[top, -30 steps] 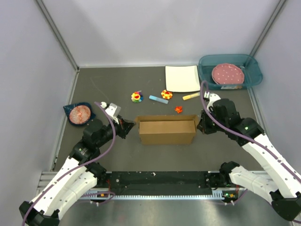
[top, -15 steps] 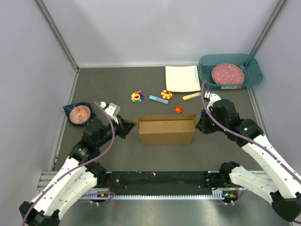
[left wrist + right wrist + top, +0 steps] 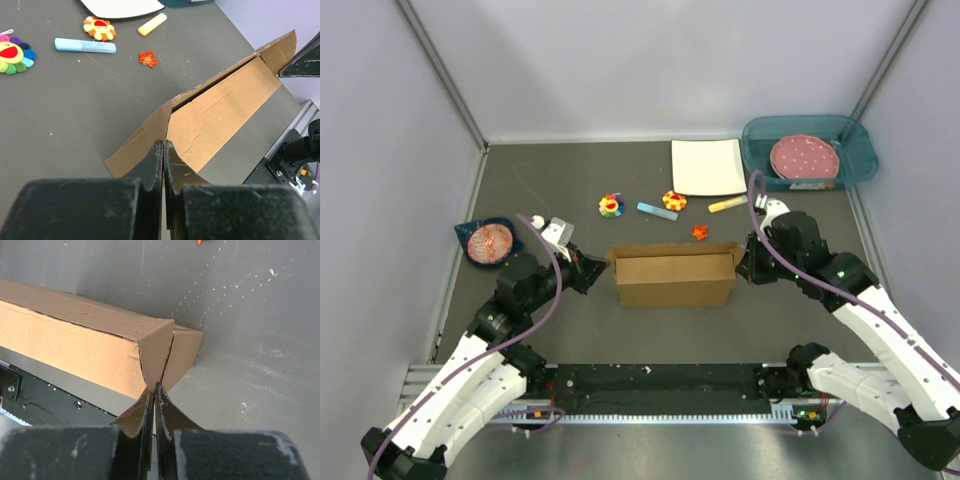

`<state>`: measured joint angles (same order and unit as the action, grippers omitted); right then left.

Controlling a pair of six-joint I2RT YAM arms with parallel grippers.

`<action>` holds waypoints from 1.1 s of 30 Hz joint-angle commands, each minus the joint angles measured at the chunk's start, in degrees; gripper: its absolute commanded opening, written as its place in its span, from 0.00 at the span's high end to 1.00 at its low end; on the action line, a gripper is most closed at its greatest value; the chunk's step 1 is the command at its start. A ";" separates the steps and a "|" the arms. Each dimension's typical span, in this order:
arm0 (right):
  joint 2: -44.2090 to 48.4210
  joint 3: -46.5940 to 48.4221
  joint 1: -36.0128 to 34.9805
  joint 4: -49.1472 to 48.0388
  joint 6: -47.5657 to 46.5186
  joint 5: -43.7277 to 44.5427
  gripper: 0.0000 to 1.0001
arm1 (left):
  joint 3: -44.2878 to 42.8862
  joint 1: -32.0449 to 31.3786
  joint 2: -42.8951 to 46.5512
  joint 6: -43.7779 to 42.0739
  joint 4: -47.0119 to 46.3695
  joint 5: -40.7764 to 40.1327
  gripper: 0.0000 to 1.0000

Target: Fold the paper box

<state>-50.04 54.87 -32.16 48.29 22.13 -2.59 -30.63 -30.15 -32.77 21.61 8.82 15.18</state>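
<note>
The paper box (image 3: 675, 280) is plain brown cardboard and stands mid-table as a long shallow box, its top covered by a long flap and its back wall showing. My left gripper (image 3: 592, 272) is shut, its tips against the box's left end flap. In the left wrist view the closed tips (image 3: 163, 145) meet the fold of that flap on the box (image 3: 220, 115). My right gripper (image 3: 747, 270) is shut at the box's right end. In the right wrist view its tips (image 3: 154, 387) touch the seam where two end flaps of the box (image 3: 75, 335) meet.
Behind the box lie a red star (image 3: 700, 233), a blue marker (image 3: 657, 211), two flower toys (image 3: 611, 206) (image 3: 674, 200), a yellow crayon (image 3: 726, 204) and a white square plate (image 3: 707, 167). A teal bin (image 3: 855, 160) holds a pink plate. A blue bowl (image 3: 487, 241) sits left.
</note>
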 commanded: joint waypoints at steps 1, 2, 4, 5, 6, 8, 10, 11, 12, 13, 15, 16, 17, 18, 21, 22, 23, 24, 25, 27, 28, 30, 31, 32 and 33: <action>-2.34 -2.75 -1.06 5.32 0.37 0.22 1.00 | -2.67 -0.26 -0.27 4.40 -3.98 3.37 1.00; -2.25 -2.75 -1.06 5.32 0.37 0.22 1.00 | -3.46 -0.26 -0.45 5.19 -3.90 3.19 1.00; -2.17 -2.75 -1.06 5.32 0.46 0.22 1.00 | -4.17 -0.26 -0.89 8.18 -3.63 2.49 1.00; -2.17 -2.75 -1.06 5.32 0.37 0.22 1.00 | -4.69 -0.26 -1.41 10.71 -3.63 2.40 1.00; -2.25 -2.75 -1.15 5.32 0.46 0.22 1.00 | -4.96 -0.26 -1.68 11.96 -3.55 2.49 1.00; -2.25 -2.75 -1.15 5.41 0.54 0.30 1.00 | -5.40 -0.26 -2.81 14.68 -3.28 2.84 1.00; -2.25 -2.84 -1.15 5.32 0.46 0.30 1.00 | -5.32 -0.26 -3.35 15.92 -3.28 3.01 1.00; -2.17 -2.84 -1.06 5.32 0.46 0.22 1.00 | -5.05 -0.26 -3.61 17.23 -3.28 2.75 1.00; -2.25 -2.84 -1.15 5.32 0.46 0.22 1.00 | -4.70 -0.26 -3.70 17.94 -3.28 2.58 1.00; -2.43 -2.84 -1.06 5.32 0.46 0.22 1.00 | -4.53 -0.26 -3.61 18.55 -3.37 1.97 1.00; -2.43 -2.84 -1.24 5.32 0.46 0.22 1.00 | -3.82 -0.43 -3.18 19.96 -3.63 1.35 1.00; -2.43 -2.84 -1.24 5.32 0.46 0.22 1.00 | -3.12 -0.43 -2.91 20.40 -3.89 0.13 1.00; -2.52 -2.93 -1.15 5.32 0.46 0.22 1.00 | -2.77 -0.70 -2.21 21.36 -4.07 -0.50 1.00; -2.60 -2.93 -1.15 5.32 0.37 0.22 1.00 | -2.42 -0.78 -1.95 21.81 -4.33 -1.11 1.00; -2.69 -2.93 -1.32 5.23 0.46 0.30 1.00 | -1.01 -1.05 -0.80 23.65 -5.13 -2.96 1.00; -2.78 -2.84 -1.32 5.32 0.37 0.39 1.00 | -0.57 -1.22 -0.54 23.83 -5.21 -3.31 1.00; -2.78 -2.84 -1.32 5.32 0.46 0.39 1.00 | -0.31 -1.31 -0.45 24.18 -5.22 -3.84 1.00; -2.69 -2.84 -1.41 5.32 0.54 0.39 1.00 | -0.13 -1.40 -0.45 24.36 -5.13 -3.75 1.00; -2.69 -2.93 -1.50 5.32 0.46 0.65 1.00 | 0.31 -1.58 -0.45 24.62 -5.21 -3.67 1.00; -2.78 -2.93 -1.76 5.32 0.55 0.74 1.00 | 0.75 -2.01 -0.88 25.50 -5.22 -3.67 1.00; -2.95 -2.93 -1.76 5.32 0.55 0.83 1.00 | 1.10 -2.63 -1.15 25.50 -5.22 -4.10 1.00; -2.87 -2.93 -1.76 5.32 0.63 0.83 1.00 | 1.63 -3.68 -1.24 25.33 -5.22 -6.11 1.00; -2.78 -2.93 -1.85 5.32 0.63 0.83 1.00 | 2.06 -4.99 -1.50 25.07 -5.22 -7.00 1.00; -2.87 -2.93 -1.94 5.23 0.72 0.83 1.00 | 2.24 -5.70 -1.68 24.46 -5.22 -8.22 1.00; -2.78 -2.84 -1.85 5.32 0.63 0.83 1.00 | 2.50 -6.49 -1.68 24.10 -5.22 -10.32 1.00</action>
<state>-50.81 54.63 -32.93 48.05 22.33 -1.28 -29.56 -33.23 -33.89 44.93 6.42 7.05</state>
